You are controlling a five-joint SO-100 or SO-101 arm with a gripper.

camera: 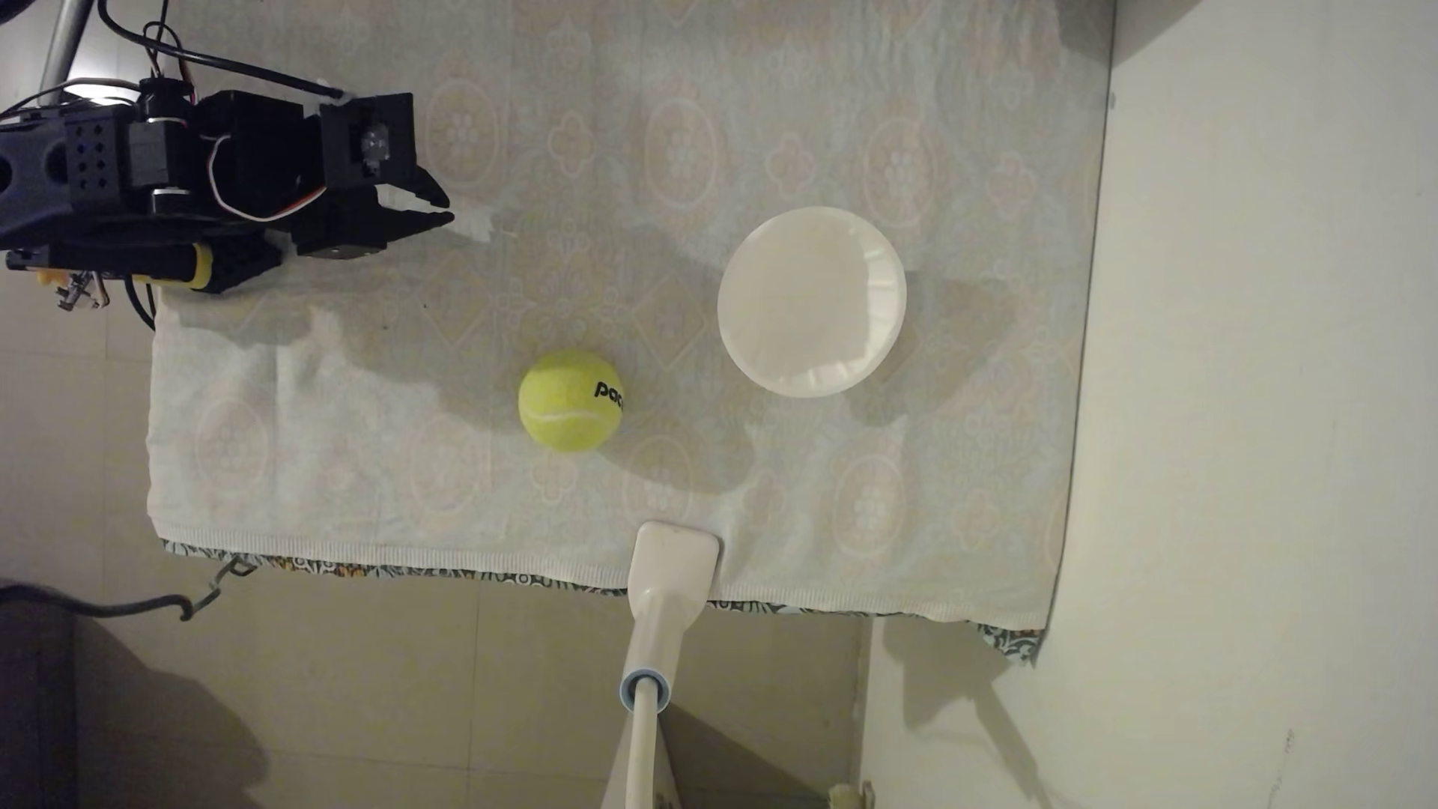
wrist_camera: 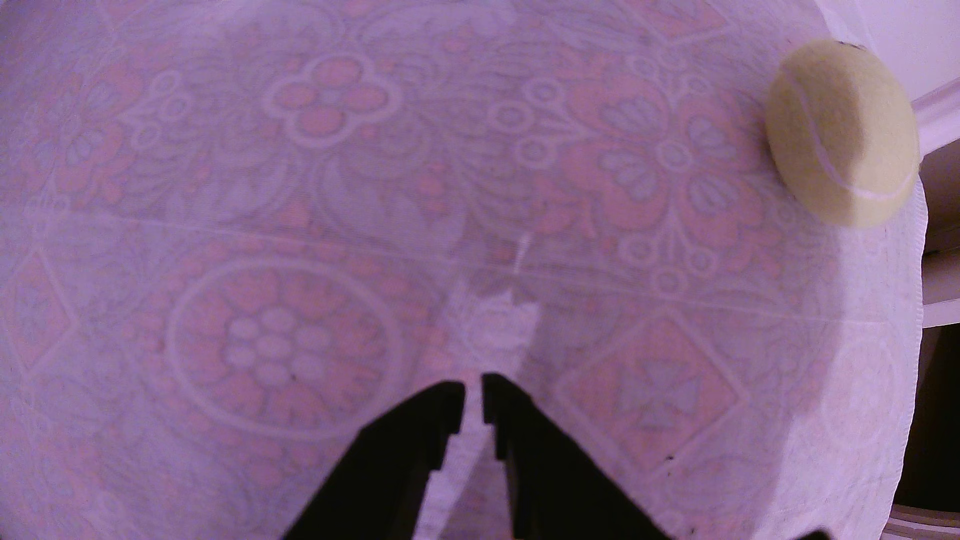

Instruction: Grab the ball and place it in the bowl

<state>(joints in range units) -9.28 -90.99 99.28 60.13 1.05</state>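
Observation:
The yellow-green tennis ball (camera: 570,401) rests on the patterned cloth, black lettering on its right side; in the wrist view the ball (wrist_camera: 841,135) sits at the top right. To its upper right in the fixed view lies the white ribbed bowl (camera: 811,302), with nothing in it. My black gripper (camera: 447,211) hangs at the upper left, well away from the ball. In the wrist view my gripper (wrist_camera: 472,387) shows its two black fingers nearly touching, a thin slit between them, holding nothing.
A white paddle-shaped handle with a blue ring (camera: 661,614) reaches onto the cloth's lower edge (camera: 467,556) below the bowl. A pale wall (camera: 1260,389) bounds the right side. A bright patch of light on the cloth lies just ahead of my fingertips.

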